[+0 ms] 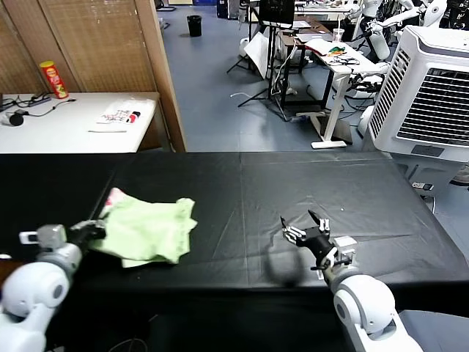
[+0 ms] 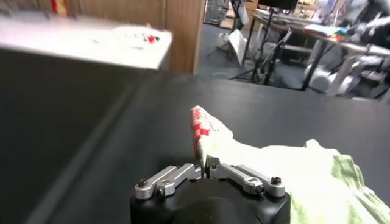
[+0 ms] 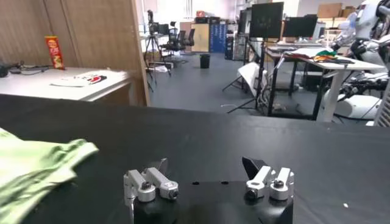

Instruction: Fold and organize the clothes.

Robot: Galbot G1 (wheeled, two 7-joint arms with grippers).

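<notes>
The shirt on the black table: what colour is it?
Pale light green, with a pink-and-white print patch at one edge; the shirt shows best in the head view.

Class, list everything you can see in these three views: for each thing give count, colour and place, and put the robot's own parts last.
shirt: one, pale green with a pink-and-white patch, crumpled on the robot's left part of the black table
black table: one, black cover, directly before the robot
white table: one, white, behind on the left
snack can: one, red and yellow, upright on the white table
printed bag: one, white with red and black, on the white table
air cooler: one, white, far right
left hand: shut on the shirt's edge
right hand: open, above bare table, right side
</notes>
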